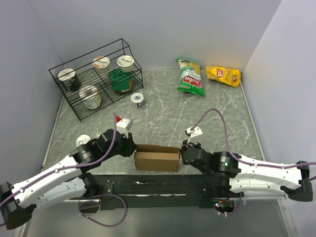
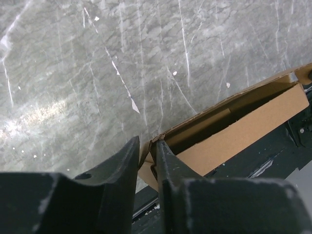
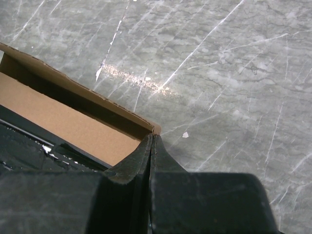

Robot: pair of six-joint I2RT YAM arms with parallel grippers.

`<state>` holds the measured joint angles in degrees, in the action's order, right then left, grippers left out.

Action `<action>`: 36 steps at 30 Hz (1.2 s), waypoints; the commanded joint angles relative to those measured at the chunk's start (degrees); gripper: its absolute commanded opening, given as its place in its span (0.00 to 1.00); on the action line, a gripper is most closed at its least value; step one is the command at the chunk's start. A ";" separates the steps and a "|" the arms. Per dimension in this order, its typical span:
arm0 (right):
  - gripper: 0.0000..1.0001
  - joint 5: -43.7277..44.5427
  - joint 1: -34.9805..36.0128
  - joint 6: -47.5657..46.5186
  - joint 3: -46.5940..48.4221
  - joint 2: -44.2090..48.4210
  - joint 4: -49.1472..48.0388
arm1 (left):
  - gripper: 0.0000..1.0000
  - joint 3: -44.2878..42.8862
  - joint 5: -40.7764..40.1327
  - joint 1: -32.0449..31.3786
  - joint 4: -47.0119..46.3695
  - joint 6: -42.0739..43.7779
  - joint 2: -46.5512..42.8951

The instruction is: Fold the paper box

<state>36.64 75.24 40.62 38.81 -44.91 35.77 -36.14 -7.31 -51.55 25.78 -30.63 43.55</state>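
The paper box [image 1: 157, 161] is plain brown cardboard, standing as an open tray near the table's front edge between my two arms. My left gripper [image 1: 132, 148] is at its left end. In the left wrist view the left gripper [image 2: 148, 141] straddles the end wall of the box [image 2: 243, 131], with the folded cardboard pinched between its fingers. My right gripper [image 1: 183, 153] is at the box's right end. In the right wrist view the right gripper [image 3: 152, 135] is shut, fingers pressed together, tips right against the corner of the box [image 3: 63, 117], and nothing shows between them.
A black wire rack [image 1: 84, 111] with several lidded cups stands at the back left. A green chip bag [image 1: 191, 79] and a yellow chip bag [image 1: 223, 75] lie at the back right. A small round object [image 1: 137, 98] sits mid-table. A black strip [image 1: 158, 187] runs along the near edge.
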 commanded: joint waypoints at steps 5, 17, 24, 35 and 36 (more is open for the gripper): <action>0.00 2.47 0.34 0.16 1.01 0.87 -0.70 | 0.11 -2.53 0.72 0.13 0.85 0.66 1.18; 0.00 5.01 1.13 1.04 2.41 -1.33 0.62 | 0.01 -2.71 1.08 -0.39 0.59 -7.85 4.44; 0.00 8.79 1.57 1.04 3.46 -1.58 1.05 | 0.01 -1.04 -1.83 -1.54 -5.55 -8.57 3.29; 0.00 16.17 1.57 -0.98 3.46 -1.15 -3.16 | 0.01 -3.14 -6.83 -1.54 -13.46 -6.81 8.56; 0.00 16.79 1.57 -0.63 3.82 -2.28 -2.99 | 0.01 -3.23 -7.36 -1.62 -14.26 -6.90 9.53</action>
<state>48.45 76.27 39.53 40.18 -45.84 35.86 -37.19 -12.01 -52.80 18.81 -36.84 51.29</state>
